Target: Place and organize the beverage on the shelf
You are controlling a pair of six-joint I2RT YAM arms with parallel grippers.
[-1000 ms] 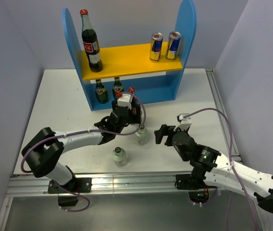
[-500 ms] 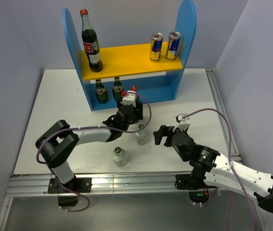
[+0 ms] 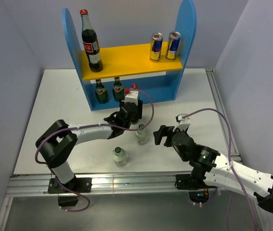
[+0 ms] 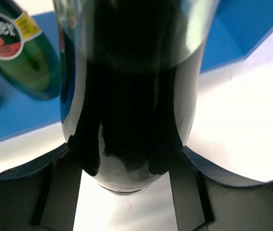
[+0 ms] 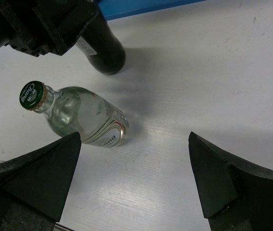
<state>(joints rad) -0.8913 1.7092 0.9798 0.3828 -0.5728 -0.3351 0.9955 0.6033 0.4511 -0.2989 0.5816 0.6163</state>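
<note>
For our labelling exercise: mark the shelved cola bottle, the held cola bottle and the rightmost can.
shelved cola bottle [image 3: 89, 48]: top external view, red label.
held cola bottle [image 4: 131, 96]: left wrist view, dark body.
rightmost can [image 3: 173, 45]: top external view, its side.

left arm [image 3: 86, 132] stretched forward | left claw [image 3: 132, 111] clamped | right arm [image 3: 223, 166] low | right claw [image 3: 159, 135] spread wide

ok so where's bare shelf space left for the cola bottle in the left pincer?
Free: yellow upper board between the shelved cola bottle and the cans; lower base from the green bottles to the right side panel. Crowded: lower left, and the table in front, where the held cola bottle and two clear bottles are.
</note>
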